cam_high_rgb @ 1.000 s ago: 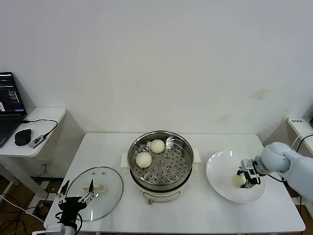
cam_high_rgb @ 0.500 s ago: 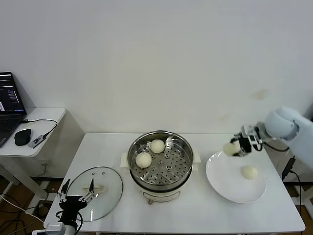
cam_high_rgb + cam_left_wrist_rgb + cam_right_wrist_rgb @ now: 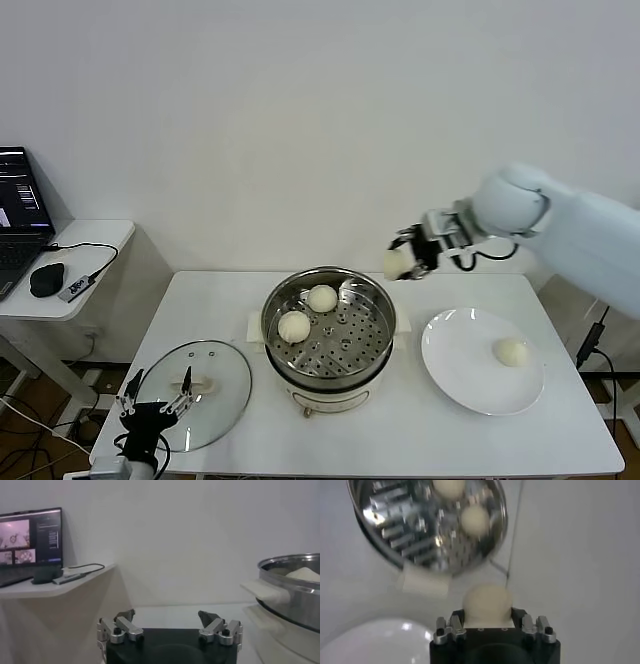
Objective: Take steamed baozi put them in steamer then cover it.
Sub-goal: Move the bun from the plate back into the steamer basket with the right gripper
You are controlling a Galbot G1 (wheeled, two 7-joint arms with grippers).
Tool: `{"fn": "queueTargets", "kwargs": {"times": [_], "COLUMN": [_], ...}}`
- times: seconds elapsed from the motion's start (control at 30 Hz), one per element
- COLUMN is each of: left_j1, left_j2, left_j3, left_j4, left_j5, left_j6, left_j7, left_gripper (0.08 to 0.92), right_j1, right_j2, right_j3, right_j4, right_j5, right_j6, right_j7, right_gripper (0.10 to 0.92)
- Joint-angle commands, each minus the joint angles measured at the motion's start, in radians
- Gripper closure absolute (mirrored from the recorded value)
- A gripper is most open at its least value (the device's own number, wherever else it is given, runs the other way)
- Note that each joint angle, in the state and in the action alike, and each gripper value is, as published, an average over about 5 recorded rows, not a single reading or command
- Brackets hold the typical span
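My right gripper (image 3: 408,258) is shut on a cream-white baozi (image 3: 396,263) and holds it in the air just past the steamer's far right rim. The wrist view shows that baozi (image 3: 487,604) pinched between the jaws, with the steamer (image 3: 427,522) beyond. The steel steamer (image 3: 328,325) holds two baozi (image 3: 321,298) (image 3: 293,325) on its perforated tray. One more baozi (image 3: 511,351) lies on the white plate (image 3: 460,370). The glass cover (image 3: 192,392) rests flat on the table at the front left. My left gripper (image 3: 154,401) waits open above the cover's near edge.
A side table (image 3: 70,270) at the left carries a laptop (image 3: 18,225), a mouse (image 3: 46,281) and a cable. The steamer's white base (image 3: 320,392) has side handles. The white wall stands close behind the table.
My right gripper lifted a baozi off the plate and carried it up and left, to above the steamer's far right rim. The left arm stayed still.
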Motion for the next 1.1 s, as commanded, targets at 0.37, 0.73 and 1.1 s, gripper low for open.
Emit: {"fn": "queueTargets", "kwargs": {"times": [0.37, 0.73, 1.1], "left_j1": [0.012, 0.007, 0.011], "left_j2": [-0.026, -0.043, -0.057], "left_j3": [-0.030, -0.038, -0.039], "left_j4": [-0.003, -0.003, -0.001], "left_j5": [-0.025, -0.022, -0.017], "left_j6": [-0.004, -0.004, -0.007], "left_j7": [0.000, -0.003, -0.006], "left_gripper": [0.177, 0.177, 0.177], "right_j1": [0.060, 0.032, 0.019], "right_j2": [0.237, 0.317, 0.353], "right_j3": [-0.253, -0.283, -0.298], "right_j4": [0.023, 0.005, -0.011], "right_j5": [-0.057, -0.253, -0.303], "right_j6": [0.269, 0.408, 0.472], "right_j7": [0.007, -0.018, -0.045], "right_gripper": [0.431, 0.431, 0.431]}}
